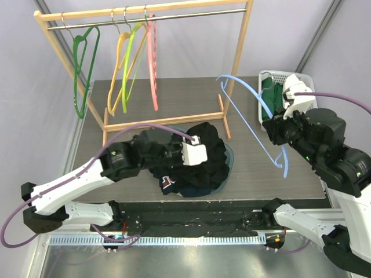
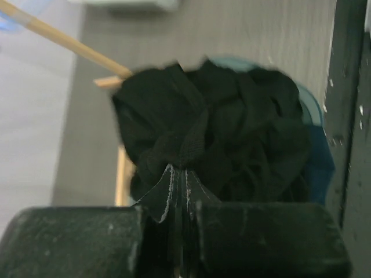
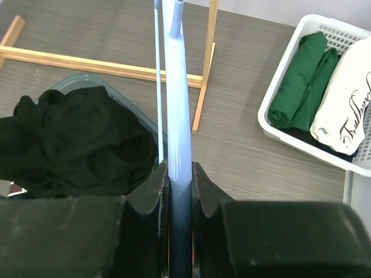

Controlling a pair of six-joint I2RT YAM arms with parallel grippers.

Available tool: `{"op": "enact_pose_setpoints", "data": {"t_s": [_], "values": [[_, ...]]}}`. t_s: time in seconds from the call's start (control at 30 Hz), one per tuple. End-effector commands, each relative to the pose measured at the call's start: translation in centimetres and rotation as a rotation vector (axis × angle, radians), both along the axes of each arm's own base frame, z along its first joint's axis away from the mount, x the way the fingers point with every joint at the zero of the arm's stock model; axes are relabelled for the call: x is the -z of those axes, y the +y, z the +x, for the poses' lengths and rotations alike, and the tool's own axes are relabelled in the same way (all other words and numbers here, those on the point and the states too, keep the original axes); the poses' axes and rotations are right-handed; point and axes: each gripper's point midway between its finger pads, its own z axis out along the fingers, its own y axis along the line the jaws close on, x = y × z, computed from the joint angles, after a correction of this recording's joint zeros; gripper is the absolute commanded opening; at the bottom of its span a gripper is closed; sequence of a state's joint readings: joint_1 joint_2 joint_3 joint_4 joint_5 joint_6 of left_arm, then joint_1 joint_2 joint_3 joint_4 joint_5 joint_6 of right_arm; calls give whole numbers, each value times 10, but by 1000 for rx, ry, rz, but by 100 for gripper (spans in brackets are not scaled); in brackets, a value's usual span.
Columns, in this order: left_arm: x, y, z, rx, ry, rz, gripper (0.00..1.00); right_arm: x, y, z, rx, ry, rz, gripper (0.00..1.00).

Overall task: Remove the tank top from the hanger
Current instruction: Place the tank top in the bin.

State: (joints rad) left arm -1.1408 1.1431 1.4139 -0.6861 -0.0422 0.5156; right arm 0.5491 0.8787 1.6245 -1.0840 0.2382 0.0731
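The black tank top (image 1: 207,152) hangs bunched from the left gripper above a blue-green tub (image 1: 229,157), just in front of the base of the wooden garment rack (image 1: 145,9). The left gripper (image 2: 178,186) is closed tight on a fold of its fabric, with the cloth pinched between the jaws. At the tub's near edge a dark garment with a red-and-white print (image 1: 168,183) shows, on the side away from the rack.

To the right of the rack, the right gripper (image 3: 178,179) clamps the light blue hanger (image 3: 177,87), its jaws narrow around the hanger's flat arm. The hanger is bare and held in the air, well apart from the tank top.

Four more hangers hang from the rack's rail: a green hanger (image 1: 81,63), an orange hanger (image 1: 119,63), a lime hanger (image 1: 132,58) and a pink hanger (image 1: 153,63).

Right of the rack stands a white basket (image 3: 277,95) with a folded green garment (image 3: 301,75) and a white garment (image 3: 342,110) bearing dark script.
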Motion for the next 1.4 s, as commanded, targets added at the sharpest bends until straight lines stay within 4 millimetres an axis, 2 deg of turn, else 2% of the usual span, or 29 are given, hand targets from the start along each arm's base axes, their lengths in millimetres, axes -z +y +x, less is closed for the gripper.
{"op": "enact_pose_setpoints", "data": {"t_s": [0.0, 0.13, 0.2, 0.23, 0.37, 0.4, 0.43, 0.47, 0.63, 0.73, 0.77, 0.8, 0.83, 0.87, 0.9, 0.93, 0.97, 1.0, 1.07, 1.13, 1.27, 1.3, 1.33, 1.37], "values": [[49, -7, 3, -56, 87, 13, 0, -34, 5, 16, 8, -132, 41, 1], [99, -12, 8, -91, 150, 76, 0, -32, 5, 17, 4, -132, 32, 1], [115, -17, 18, -115, 151, 83, 0, -33, 6, 16, -1, -138, 35, 1], [130, -13, 26, -143, 162, 105, 0, -34, 6, 14, -7, -142, 43, 1], [165, -14, 46, -208, 204, 131, 0, -33, 5, 13, -5, -152, 50, 1], [173, -15, 47, -208, 212, 142, 0, -33, 5, 12, -9, -154, 48, 1], [193, -13, 47, -208, 224, 182, 0, -31, 6, 12, -12, -151, 48, 1], [200, -14, 49, -206, 217, 187, 0, -27, 7, 14, -14, -145, 43, 1], [252, -10, 47, -213, 290, 300, 0, -17, 10, 18, -20, -127, 22, 1], [278, -5, 33, -193, 375, 346, 0, -11, 11, 23, -16, -120, 15, 1], [290, -3, 25, -215, 450, 352, 0, -9, 13, 24, -19, -117, 15, 1], [300, 5, 25, -256, 523, 365, 0, -8, 14, 25, -22, -113, 14, 1], [302, 1, 14, -230, 611, 356, 0, -6, 15, 27, -21, -108, 9, 1], [308, 7, 2, -218, 659, 400, 0, -5, 17, 28, -27, -104, 10, 1], [311, 9, -5, -202, 684, 429, 0, -5, 19, 29, -32, -104, 10, 1], [306, 4, -6, -199, 694, 440, 0, -3, 20, 32, -33, -101, 5, 1], [320, 20, -19, -243, 789, 540, 0, -5, 20, 34, -27, -107, 3, 1], [313, 14, -18, -242, 825, 553, 0, -7, 20, 35, -24, -110, 4, 1], [319, 30, -32, -259, 905, 657, 0, -10, 22, 39, -26, -114, 1, 1], [322, 30, -30, -253, 885, 671, 0, -12, 22, 42, -20, -112, -5, 1], [320, 34, -26, -249, 847, 668, 0, -34, 28, 50, -21, -140, 12, 1], [322, 38, -29, -249, 854, 680, 0, -37, 31, 53, -28, -138, 13, 1], [321, 42, -33, -238, 855, 687, 2, -47, 34, 52, -45, -153, 29, 1], [324, 48, -36, -230, 854, 703, 5, -48, 38, 56, -53, -146, 25, 1]]}}
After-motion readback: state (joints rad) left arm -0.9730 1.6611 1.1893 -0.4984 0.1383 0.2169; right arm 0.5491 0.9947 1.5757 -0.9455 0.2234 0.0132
